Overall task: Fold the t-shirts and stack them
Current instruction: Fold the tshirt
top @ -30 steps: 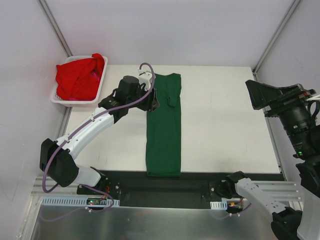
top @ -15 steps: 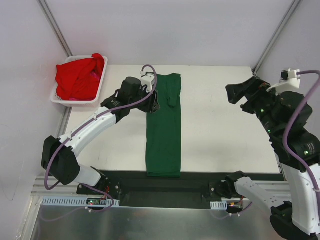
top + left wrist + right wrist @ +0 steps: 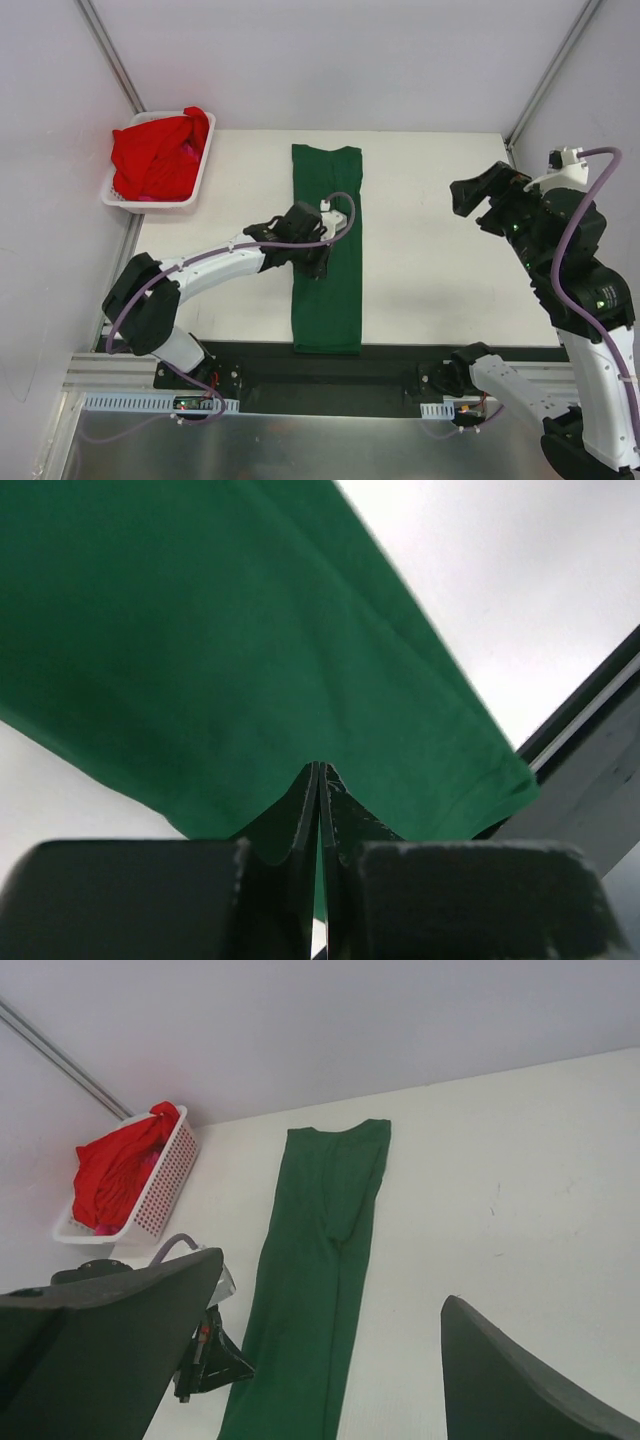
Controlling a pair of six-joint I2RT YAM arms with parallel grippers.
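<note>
Lengthwise, the green t-shirt [image 3: 327, 300] runs from near to far.

Dark green cloth t-shirt [image 3: 325, 1260], folded into a long narrow strip, flat on white table [image 3: 520, 1180]; left of it, white slotted plastic basket [image 3: 160, 1195] holding bright red cloth t-shirts [image 3: 115, 1170]; black left gripper [image 3: 232, 1362] at its near-left edge.

From my station I log: one white table [image 3: 440, 250], matte, evenly lit. Pale grey back wall [image 3: 330, 60] and side walls, plain. Two slanted metal corner posts [image 3: 112, 60]. Black strip [image 3: 330, 385] along the table's near edge; brushed metal sheet [image 3: 300, 450] below it.
</note>
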